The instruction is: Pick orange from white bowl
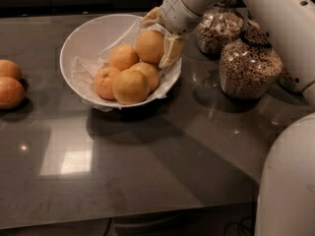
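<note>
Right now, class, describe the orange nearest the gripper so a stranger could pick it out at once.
Find the white bowl on the dark table, left of the glass jars. The gripper is at its far right rim. The orange is the one against the gripper, riding higher than the other four oranges.
</note>
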You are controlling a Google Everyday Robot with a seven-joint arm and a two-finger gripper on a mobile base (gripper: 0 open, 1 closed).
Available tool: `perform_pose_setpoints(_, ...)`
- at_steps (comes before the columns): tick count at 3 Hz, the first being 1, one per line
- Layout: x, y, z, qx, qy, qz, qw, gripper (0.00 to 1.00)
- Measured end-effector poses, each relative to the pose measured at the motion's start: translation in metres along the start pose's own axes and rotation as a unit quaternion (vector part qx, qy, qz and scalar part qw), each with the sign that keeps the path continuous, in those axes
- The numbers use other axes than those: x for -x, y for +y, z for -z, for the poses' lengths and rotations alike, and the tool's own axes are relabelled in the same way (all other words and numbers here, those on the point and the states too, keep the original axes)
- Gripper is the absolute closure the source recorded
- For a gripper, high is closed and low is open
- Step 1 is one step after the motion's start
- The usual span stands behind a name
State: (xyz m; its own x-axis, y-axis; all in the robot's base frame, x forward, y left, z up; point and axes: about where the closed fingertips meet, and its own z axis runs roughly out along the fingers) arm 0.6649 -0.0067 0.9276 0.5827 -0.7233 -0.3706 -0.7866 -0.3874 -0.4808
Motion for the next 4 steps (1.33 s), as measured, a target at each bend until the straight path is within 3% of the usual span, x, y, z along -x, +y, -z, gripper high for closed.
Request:
perform_pose_setpoints(1,0.0012,-0.0026,-0.0079,0.008,-0.005,0.011,0.9999,0.25)
perform_pose_setpoints(2,0.0005,-0.0048,-0.015,0.014,-0.008,0.017,0.9997,0.34)
perform_pose_setpoints(4,0.0,-0.0053,-0.0163,0.014,-0.008,0.017,0.9997,0.77)
